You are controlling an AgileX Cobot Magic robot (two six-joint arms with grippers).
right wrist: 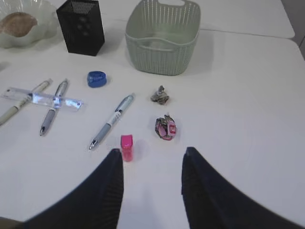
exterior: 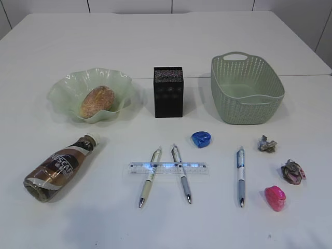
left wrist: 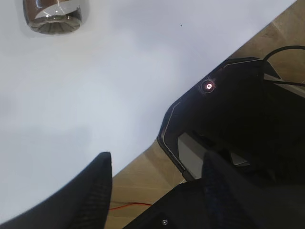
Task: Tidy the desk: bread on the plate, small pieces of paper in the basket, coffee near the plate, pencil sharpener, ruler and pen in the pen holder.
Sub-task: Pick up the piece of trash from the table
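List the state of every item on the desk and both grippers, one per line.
bread: in the plate
coffee: lying on its side, capped
pen holder: upright
basket: upright
ruler: flat, across two pens
third pen: flat, alone
left gripper: open, holding nothing
right gripper: open, holding nothing

A: Bread [exterior: 97, 101]?
B: Golden-brown bun, already in the wavy green plate [exterior: 67, 91], back left on the white desk [exterior: 155, 41].
A: Coffee [exterior: 58, 168]?
B: Brown bottle on its side, in front of the plate, cap toward it.
A: Pen holder [exterior: 168, 92], basket [exterior: 246, 91]?
B: Black mesh cup upright at centre; green basket to its right.
A: Stationery?
B: Clear ruler [exterior: 168, 168] lies across two pens [exterior: 149, 177]; a third pen [exterior: 240, 176] is to the right. Blue sharpener [exterior: 201, 138] is near the holder, pink one [exterior: 275, 197] front right.
A: Paper?
B: Two crumpled scraps [exterior: 267, 144] near the pink one.
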